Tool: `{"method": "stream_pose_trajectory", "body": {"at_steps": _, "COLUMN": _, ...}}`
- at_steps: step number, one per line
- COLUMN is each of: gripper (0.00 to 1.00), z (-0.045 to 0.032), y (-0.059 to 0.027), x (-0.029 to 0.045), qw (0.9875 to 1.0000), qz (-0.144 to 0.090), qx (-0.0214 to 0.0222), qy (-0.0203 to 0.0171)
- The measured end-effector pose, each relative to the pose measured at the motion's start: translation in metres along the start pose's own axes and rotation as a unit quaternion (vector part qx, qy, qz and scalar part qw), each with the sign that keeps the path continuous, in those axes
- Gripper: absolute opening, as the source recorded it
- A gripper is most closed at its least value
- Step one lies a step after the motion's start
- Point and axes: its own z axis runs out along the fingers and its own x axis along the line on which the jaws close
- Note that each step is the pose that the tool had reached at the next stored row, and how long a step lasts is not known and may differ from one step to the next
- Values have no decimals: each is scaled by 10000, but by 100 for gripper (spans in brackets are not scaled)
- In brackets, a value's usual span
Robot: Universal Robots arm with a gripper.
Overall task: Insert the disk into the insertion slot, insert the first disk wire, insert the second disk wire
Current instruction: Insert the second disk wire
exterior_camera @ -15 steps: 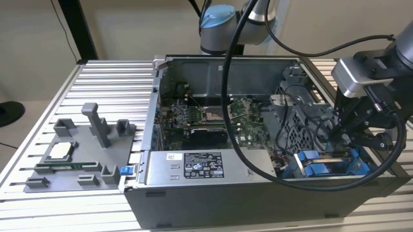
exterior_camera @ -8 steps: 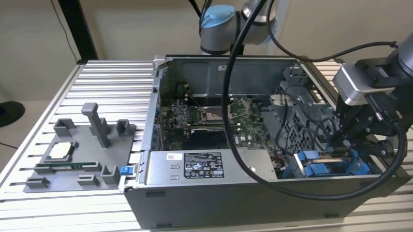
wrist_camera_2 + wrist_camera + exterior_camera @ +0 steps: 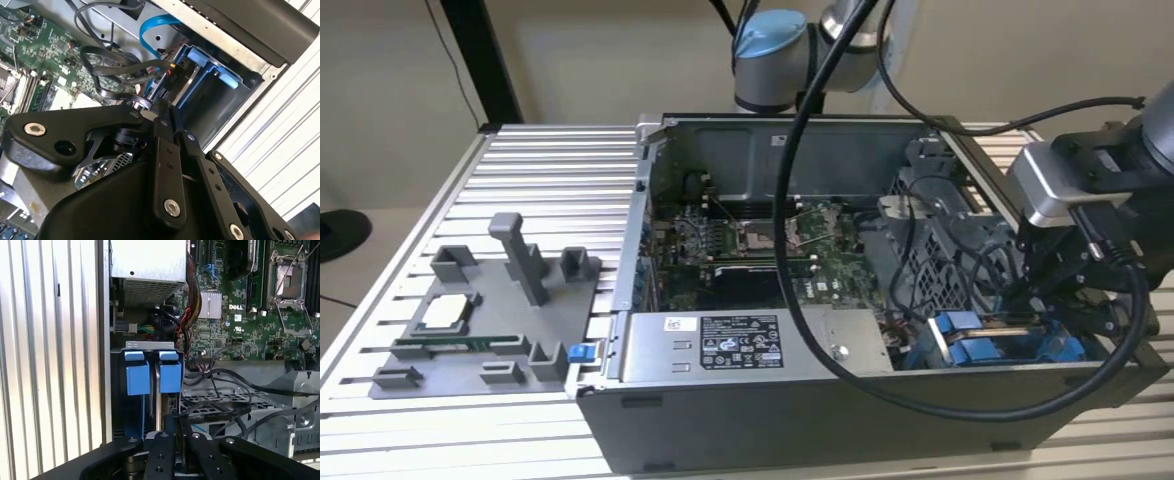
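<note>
— Where is the disk [image 3: 150, 377]?

— In the first wrist view your disk sits upright in the insertion slot [image 3: 117, 390], blue tabs up.

— And the claw?

— Your gripper [image 3: 159, 111] is pinched narrow on a black wire plug [image 3: 175, 75] at the disk's rear. I judge you should keep the plug square and press straight.

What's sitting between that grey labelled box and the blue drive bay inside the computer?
In the exterior view, a bundle of coloured wires lies between the grey labelled box and the blue-railed drive bay.
</note>
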Motion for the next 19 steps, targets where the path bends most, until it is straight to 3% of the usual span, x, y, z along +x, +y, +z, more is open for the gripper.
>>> {"method": "stream_pose_trajectory", "body": {"at_steps": 19, "gripper": 0, "z": 60, "y": -30, "x": 10, "qw": 10000, "qz": 45, "qx": 10, "qy": 0}}
